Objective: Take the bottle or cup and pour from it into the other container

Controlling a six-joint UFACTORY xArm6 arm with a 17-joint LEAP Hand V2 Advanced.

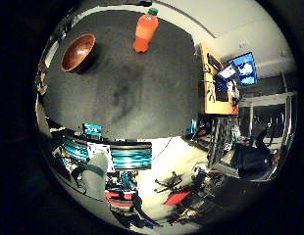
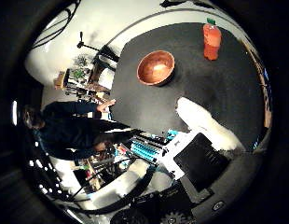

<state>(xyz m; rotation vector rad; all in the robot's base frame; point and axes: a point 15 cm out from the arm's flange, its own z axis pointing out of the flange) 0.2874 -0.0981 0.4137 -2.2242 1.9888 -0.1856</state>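
An orange bottle [image 1: 145, 32] with a green cap stands upright on the black table [image 1: 142, 93]. A wooden bowl [image 2: 156, 67] sits on the same table, a short way from the bottle, and looks empty. My hand [image 2: 207, 123] hangs well above the table, apart from both; a white finger reaches out over the dark surface and nothing is held in it. Lit teal monitor screens show past the table's near edge.
A person leans at the table's edge with a hand [image 2: 107, 105] resting on it, beside the bowl's side. A desk with lit monitors [image 1: 240, 71] stands past the table near the bottle. Stands and gear clutter the floor [image 1: 176, 191] around.
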